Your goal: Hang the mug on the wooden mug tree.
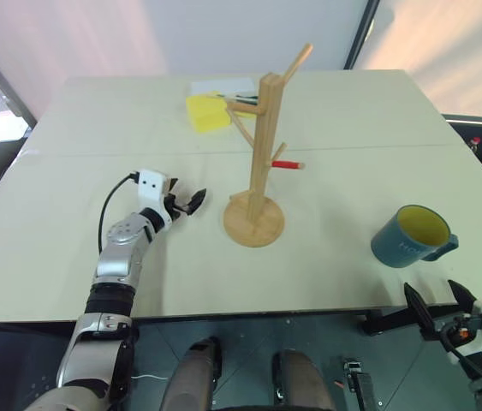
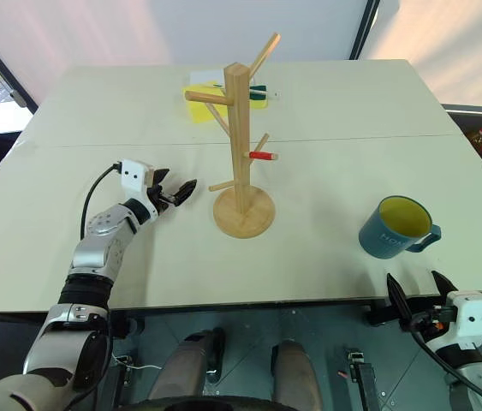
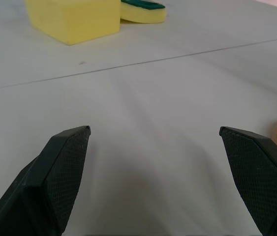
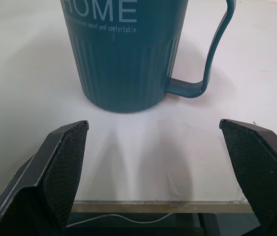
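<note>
While the mug is stood upright near the table's right near edge, the wooden mug tree is seen centrally; both the right gripper and left gripper are spread apart, empty.

1. This looks like a robot test room or lab, not a home: two plain pale tabletop panels are pushed together, with a seam running ahead of the left end effector.
2. Blank pale panels form the backdrop at the far edge, well beyond that end effector.
3. A few unrelated props sit apart on it: the wooden mug tree just right of the left end effector, yellow sponges farther off, and the mug right in front of the right end effector.
4. Loose cables lie on the dark floor below.
</note>
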Robot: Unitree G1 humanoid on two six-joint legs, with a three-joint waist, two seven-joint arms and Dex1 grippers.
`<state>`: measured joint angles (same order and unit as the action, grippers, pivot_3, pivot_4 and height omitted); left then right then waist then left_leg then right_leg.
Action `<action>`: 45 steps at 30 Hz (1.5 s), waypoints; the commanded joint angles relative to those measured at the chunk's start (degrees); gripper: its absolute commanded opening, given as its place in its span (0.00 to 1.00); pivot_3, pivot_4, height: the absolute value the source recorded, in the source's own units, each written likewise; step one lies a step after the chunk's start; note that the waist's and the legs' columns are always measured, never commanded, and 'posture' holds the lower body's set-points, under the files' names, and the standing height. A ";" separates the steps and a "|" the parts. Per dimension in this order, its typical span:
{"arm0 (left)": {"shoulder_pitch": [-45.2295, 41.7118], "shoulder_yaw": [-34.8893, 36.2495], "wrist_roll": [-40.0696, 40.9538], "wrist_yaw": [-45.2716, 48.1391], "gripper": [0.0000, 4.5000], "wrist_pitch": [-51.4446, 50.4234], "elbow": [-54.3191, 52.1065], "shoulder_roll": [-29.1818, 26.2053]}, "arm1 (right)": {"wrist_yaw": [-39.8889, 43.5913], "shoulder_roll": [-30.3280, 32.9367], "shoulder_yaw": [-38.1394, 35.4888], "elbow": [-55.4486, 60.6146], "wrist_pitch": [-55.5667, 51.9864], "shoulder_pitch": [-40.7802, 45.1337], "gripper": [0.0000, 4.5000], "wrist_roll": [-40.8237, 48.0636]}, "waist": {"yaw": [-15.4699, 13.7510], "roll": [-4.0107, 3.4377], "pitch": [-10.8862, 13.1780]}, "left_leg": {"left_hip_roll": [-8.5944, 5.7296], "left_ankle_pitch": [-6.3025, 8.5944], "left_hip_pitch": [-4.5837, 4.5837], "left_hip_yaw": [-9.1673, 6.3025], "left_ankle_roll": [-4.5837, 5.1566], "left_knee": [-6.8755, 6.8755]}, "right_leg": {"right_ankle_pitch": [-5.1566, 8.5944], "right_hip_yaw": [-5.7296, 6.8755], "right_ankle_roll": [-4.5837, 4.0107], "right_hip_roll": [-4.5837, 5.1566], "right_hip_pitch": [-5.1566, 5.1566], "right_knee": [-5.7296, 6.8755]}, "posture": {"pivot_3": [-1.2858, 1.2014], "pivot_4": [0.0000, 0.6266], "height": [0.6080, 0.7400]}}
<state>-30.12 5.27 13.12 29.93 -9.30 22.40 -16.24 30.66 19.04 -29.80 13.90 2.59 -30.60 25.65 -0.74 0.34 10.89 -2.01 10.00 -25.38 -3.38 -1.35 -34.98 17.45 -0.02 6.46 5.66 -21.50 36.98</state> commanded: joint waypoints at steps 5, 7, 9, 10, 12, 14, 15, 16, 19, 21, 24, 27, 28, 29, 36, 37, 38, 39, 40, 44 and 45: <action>-1.44 0.46 0.55 0.48 1.00 -0.39 -1.89 -0.49 | -0.03 -0.17 -1.06 0.95 1.10 -0.12 0.98 0.74 | 0.00 0.00 0.00 | 0.00 0.00 0.00 0.00 0.00 0.00 | 0.00 0.00 0.00 0.00 0.00 0.00 | 0.52 0.24 1.00; -1.36 0.60 0.76 0.62 1.00 -0.65 -1.98 -0.54 | -0.02 -0.20 -1.11 0.80 1.19 -0.14 0.98 0.69 | 0.00 0.00 0.00 | 0.00 0.00 0.00 0.00 0.00 0.00 | 0.00 0.00 0.00 -0.01 0.00 0.00 | 0.52 0.24 1.00; -1.19 0.65 0.86 0.77 1.00 -0.76 -2.21 -0.60 | -0.02 -0.19 -1.15 0.66 1.22 -0.13 0.98 0.66 | 0.00 0.00 0.00 | 0.00 0.00 0.00 0.00 0.00 0.00 | 0.00 0.00 0.00 -0.01 0.00 0.00 | 0.52 0.24 1.00; -1.15 0.66 0.87 0.81 1.00 -0.79 -2.27 -0.61 | -0.02 -0.19 -1.15 0.63 1.22 -0.12 0.98 0.65 | 0.00 0.00 0.00 | 0.00 0.00 0.00 0.00 0.00 0.00 | 0.00 0.00 0.00 -0.01 0.00 0.00 | 0.52 0.24 1.00; -0.57 0.62 1.22 2.13 1.00 -0.89 -3.09 -1.22 | -0.56 0.12 -1.70 -0.17 1.31 0.03 0.98 0.04 | 0.00 0.00 0.00 | 0.00 0.00 0.00 0.00 0.00 0.00 | 0.00 0.00 0.00 -0.01 0.00 0.00 | 0.52 0.24 1.00; 0.86 0.80 3.27 5.92 1.00 -0.83 -5.74 -2.01 | -0.66 0.48 -2.36 -1.11 1.24 0.32 0.98 0.27 | 0.07 0.00 0.00 | 0.00 0.00 0.00 0.00 0.00 0.00 | 0.00 0.00 0.00 -0.01 -0.01 0.00 | 0.52 0.24 1.00; 1.73 0.70 4.45 7.78 1.00 -1.13 -7.57 -2.27 | -0.48 0.66 -2.68 -1.45 1.35 0.29 0.98 0.49 | 0.08 0.00 0.00 | 0.00 0.00 0.00 0.01 0.00 0.01 | 0.00 -0.01 0.00 0.00 -0.01 0.00 | 0.52 0.24 1.00; 2.70 0.27 5.98 10.15 1.00 -2.04 -9.91 -2.63 | -0.33 0.90 -3.10 -1.79 1.36 0.28 0.98 0.79 | 0.05 -0.01 -0.01 | 0.00 0.00 0.00 0.01 0.00 0.02 | 0.00 -0.01 -0.01 0.00 -0.01 -0.01 | 0.52 0.24 1.00; 5.63 -1.32 11.55 17.42 1.00 -7.08 -17.56 -4.27 | -0.45 1.53 -4.43 -2.50 1.57 0.31 0.98 0.89 | 0.07 -0.05 -0.03 | 0.01 0.00 -0.01 0.01 0.00 0.06 | 0.01 -0.08 -0.02 0.04 -0.01 -0.05 | 0.52 0.24 1.00; 7.38 -2.75 15.33 22.62 1.00 -11.63 -22.48 -6.47 | -0.88 1.78 -5.43 -3.07 1.89 0.81 0.98 0.98 | 0.09 -0.05 -0.03 | 0.01 0.00 -0.01 0.02 0.00 0.07 | 0.02 -0.11 -0.04 0.08 0.00 -0.07 | 0.52 0.24 1.00; 8.61 -5.69 18.15 28.38 1.00 -15.99 -27.79 -9.82 | -1.70 2.49 -6.28 -4.02 1.96 2.15 0.98 0.39 | 0.12 -0.10 -0.06 | 0.02 0.01 -0.01 0.01 0.00 0.07 | 0.04 -0.12 -0.09 0.11 0.01 -0.06 | 0.52 0.24 1.00; 9.29 -8.87 19.28 32.70 1.00 -18.31 -32.43 -12.53 | -3.01 3.71 -6.45 -5.48 1.21 4.13 0.98 -0.85 | 0.17 -0.17 -0.09 | 0.02 0.01 -0.01 0.04 0.01 0.07 | 0.05 -0.14 -0.12 0.16 0.03 -0.09 | 0.52 0.24 1.00; 9.43 -9.85 19.19 33.69 1.00 -18.60 -33.48 -13.19 | -3.38 4.08 -6.55 -6.22 1.08 4.88 0.98 -0.98 | 0.16 -0.21 -0.11 | 0.02 0.01 -0.01 0.04 0.01 0.07 | 0.05 -0.15 -0.13 0.17 0.03 -0.11 | 0.52 0.24 1.00; 9.54 -10.70 19.00 34.52 1.00 -18.66 -34.33 -13.75 | -3.63 4.37 -6.68 -6.92 0.97 5.60 0.98 -0.99 | 0.16 -0.27 -0.15 | 0.01 0.01 -0.02 0.04 0.01 0.07 | 0.06 -0.15 -0.13 0.17 0.03 -0.12 | 0.52 0.24 1.00; 9.55 -14.56 17.07 35.81 1.00 -17.65 -37.88 -15.04 | -3.79 7.09 -6.60 -12.87 1.68 10.62 0.98 -2.07 | 0.07 -0.39 -0.21 | 0.00 -0.07 -0.01 0.07 0.15 0.24 | 0.06 -0.13 -0.13 0.12 0.02 -0.30 | 0.52 0.24 1.00; 9.66 -14.54 17.19 35.70 1.00 -17.60 -38.13 -14.98 | -3.91 7.32 -6.52 -13.35 1.67 11.28 0.98 -2.17 | 0.07 -0.40 -0.21 | 0.00 -0.07 -0.01 0.07 0.16 0.25 | 0.06 -0.12 -0.13 0.10 0.03 -0.32 | 0.52 0.24 1.00; 9.79 -14.52 17.32 35.64 1.00 -17.59 -38.39 -14.99 | -4.01 7.51 -6.45 -13.78 1.60 11.91 0.98 -2.17 | 0.07 -0.40 -0.21 | 0.00 -0.08 -0.02 0.07 0.17 0.26 | 0.06 -0.11 -0.13 0.10 0.03 -0.33 | 0.52 0.24 1.00; 9.94 -14.49 17.48 35.62 1.00 -17.62 -38.69 -15.05 | -4.07 7.69 -6.38 -14.19 1.54 12.52 0.98 -2.21 | 0.07 -0.40 -0.21 | 0.00 -0.09 -0.01 0.07 0.18 0.26 | 0.06 -0.10 -0.13 0.07 0.04 -0.33 | 0.52 0.24 1.00; 10.04 -14.48 17.59 35.61 1.00 -17.67 -38.91 -15.11 | -4.13 7.90 -6.27 -14.66 1.48 13.12 0.98 -2.33 | 0.07 -0.41 -0.22 | 0.00 -0.09 -0.01 0.07 0.18 0.25 | 0.06 -0.10 -0.13 0.06 0.04 -0.33 | 0.52 0.24 1.00; 10.57 -14.54 17.14 35.66 1.00 -17.28 -39.35 -15.57 | -4.01 8.86 -5.27 -16.91 1.25 16.33 0.98 -3.06 | 0.14 -0.42 -0.22 | 0.01 -0.09 0.01 0.06 0.19 0.23 | 0.06 -0.09 -0.13 0.02 0.08 -0.33 | 0.52 0.24 1.00; 10.75 -14.49 16.99 35.65 1.00 -17.02 -39.26 -15.65 | -3.94 9.00 -5.09 -17.28 1.08 16.99 0.98 -3.15 | 0.13 -0.43 -0.23 | 0.01 -0.09 0.02 0.07 0.19 0.20 | 0.06 -0.09 -0.13 0.02 0.08 -0.32 | 0.52 0.24 1.00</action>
<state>-19.78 -9.88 30.05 65.50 -27.61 -14.83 -31.43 26.81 26.65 -34.45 -3.48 3.19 -14.29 22.64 -0.61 -0.09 10.66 -2.01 9.90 -25.37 -3.31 -1.15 -34.78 17.51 -0.11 6.33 5.68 -21.40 36.66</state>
